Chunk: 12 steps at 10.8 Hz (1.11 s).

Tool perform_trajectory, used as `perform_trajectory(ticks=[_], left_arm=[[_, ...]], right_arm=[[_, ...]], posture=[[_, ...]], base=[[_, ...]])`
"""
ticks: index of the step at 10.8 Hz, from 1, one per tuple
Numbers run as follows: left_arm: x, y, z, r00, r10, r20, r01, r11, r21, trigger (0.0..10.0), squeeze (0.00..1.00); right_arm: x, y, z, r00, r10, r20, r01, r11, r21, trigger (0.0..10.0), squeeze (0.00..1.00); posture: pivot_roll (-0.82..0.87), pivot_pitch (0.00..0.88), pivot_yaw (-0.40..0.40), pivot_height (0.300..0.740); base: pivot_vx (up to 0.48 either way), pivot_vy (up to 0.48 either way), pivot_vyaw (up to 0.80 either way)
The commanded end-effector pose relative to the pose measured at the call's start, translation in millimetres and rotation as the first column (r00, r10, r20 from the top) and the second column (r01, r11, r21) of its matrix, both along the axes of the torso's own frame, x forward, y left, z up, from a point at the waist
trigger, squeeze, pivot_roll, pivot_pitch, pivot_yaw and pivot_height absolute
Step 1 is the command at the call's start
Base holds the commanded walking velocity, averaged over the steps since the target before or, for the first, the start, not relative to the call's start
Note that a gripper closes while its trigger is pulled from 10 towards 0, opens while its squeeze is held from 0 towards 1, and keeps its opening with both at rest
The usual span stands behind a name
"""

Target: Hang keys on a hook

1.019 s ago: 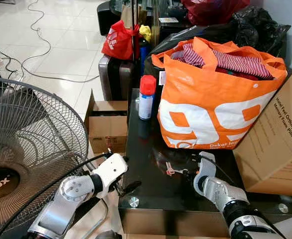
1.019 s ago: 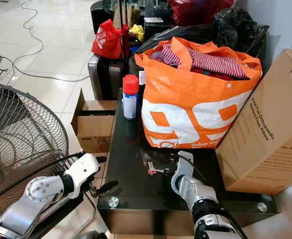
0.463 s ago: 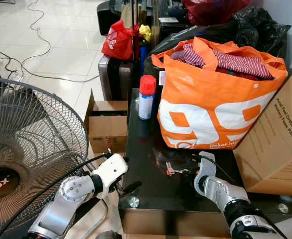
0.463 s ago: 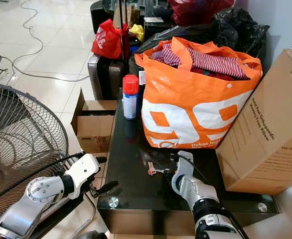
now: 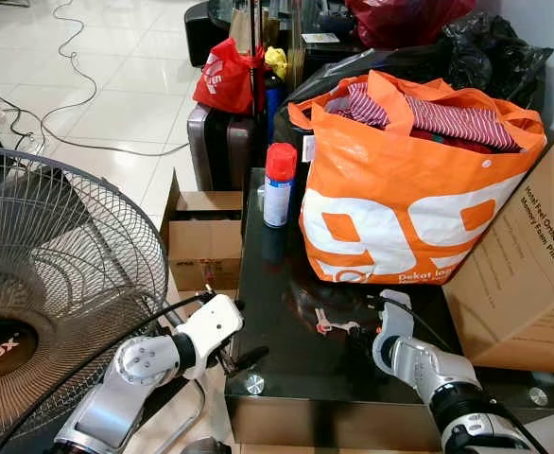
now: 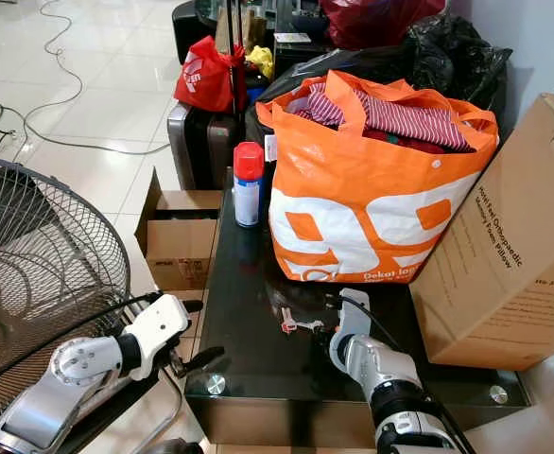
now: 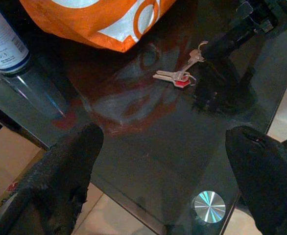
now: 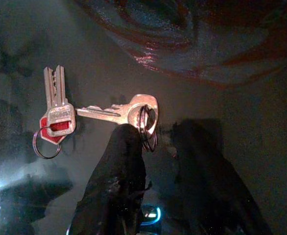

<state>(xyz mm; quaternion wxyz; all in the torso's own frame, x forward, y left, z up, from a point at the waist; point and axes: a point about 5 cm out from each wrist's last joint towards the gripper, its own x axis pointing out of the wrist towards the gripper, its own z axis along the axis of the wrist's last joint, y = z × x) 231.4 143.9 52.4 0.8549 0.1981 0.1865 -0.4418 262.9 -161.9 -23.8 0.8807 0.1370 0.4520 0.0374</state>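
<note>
Glass table (image 5: 277, 284); keys (image 8: 84, 115) flat, lengthwise toward right tool (image 8: 151, 147), fingers parted.

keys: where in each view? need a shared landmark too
Left eye: keys on the glass table, just ahead of the right gripper.
Right eye: same spot.
Left wrist: upper middle.
Right wrist: centre, a fingertip at the ring.
Landmark: orange bag, behind the keys.

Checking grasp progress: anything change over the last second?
Barely. The right pincer eased slightly back toward the robot on the glass table, fingertips at the ring of the keys, which still lie flat, not lifted. The left pincer, orange bag and spray can stayed put.
</note>
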Motion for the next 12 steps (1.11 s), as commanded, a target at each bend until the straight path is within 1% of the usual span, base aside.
perform_trajectory(ticks=[1, 2, 3, 4, 5, 6, 7, 11, 12], left_arm=[[-0.1, -0.9, -1, 1.0, -0.013, -0.002, 0.013, 1.0, 0.008, 10.0, 0.63], [0.0, -1.5, 0, 1.0, -0.016, 0.001, 0.016, 1.0, 0.008, 10.0, 0.63], [0.4, -2.9, 2, 1.0, -0.02, 0.007, 0.02, 1.0, 0.006, 10.0, 0.63], [1.1, -4.0, 7, 1.0, -0.025, 0.014, 0.025, 1.0, 0.004, 10.0, 0.63], [1.2, -3.9, 7, 1.0, -0.026, 0.015, 0.026, 1.0, 0.004, 10.0, 0.63], [1.4, -3.3, 9, 0.999, -0.03, 0.017, 0.03, 1.0, 0.006, 10.0, 0.63], [1.7, -3.8, 13, 0.999, -0.035, 0.022, 0.034, 0.999, 0.006, 10.0, 0.63], [2.4, -8.0, 23, 0.999, -0.044, 0.03, 0.044, 0.999, 0.004, 10.0, 0.62], [2.3, -8.5, 23, 0.999, -0.042, 0.027, 0.042, 0.999, 0.004, 10.0, 0.63]], right_arm=[[-6.8, -6.5, -4, 0.999, -0.012, -0.033, 0.011, 1.0, -0.021, 10.0, 0.0], [-7.1, -6.0, -4, 0.999, -0.014, -0.032, 0.013, 1.0, -0.017, 10.0, 0.0], [-7.4, -4.9, -4, 0.999, -0.017, -0.032, 0.016, 1.0, -0.011, 8.3, 0.0], [-7.5, -3.8, -4, 0.999, -0.027, -0.028, 0.027, 1.0, -0.001, 3.1, 0.0], [-7.5, -3.6, -4, 0.999, -0.027, -0.027, 0.027, 1.0, -0.001, 3.1, 0.0], [-7.0, -3.7, -4, 0.999, -0.039, -0.021, 0.039, 0.999, 0.007, 0.7, 0.0], [-6.9, -3.1, -4, 0.999, -0.043, -0.019, 0.044, 0.999, 0.011, 0.0, 0.0], [-5.3, -2.7, -2, 0.999, -0.052, 0.0, 0.052, 0.998, 0.021, 0.0, 0.0], [-5.8, -2.6, -2, 0.999, -0.041, 0.003, 0.041, 0.999, 0.013, 8.7, 0.0]], posture=[[-0.03, 0.015, -0.034, 0.74], [-0.03, 0.012, -0.034, 0.74], [-0.03, 0.01, -0.033, 0.74], [-0.03, 0.006, -0.03, 0.74], [-0.03, 0.006, -0.03, 0.74], [-0.03, 0.002, -0.026, 0.74], [-0.03, 0.0, -0.023, 0.74], [-0.03, 0.007, -0.021, 0.74], [-0.03, 0.008, -0.022, 0.74]], base=[[0.0, 0.0, 0.0], [0.0, 0.0, 0.0], [0.0, 0.0, 0.0], [0.0, 0.0, 0.0], [0.0, 0.0, 0.0], [0.0, 0.0, 0.0], [0.0, 0.0, 0.0], [0.0, 0.0, 0.0], [0.0, 0.0, 0.0]])
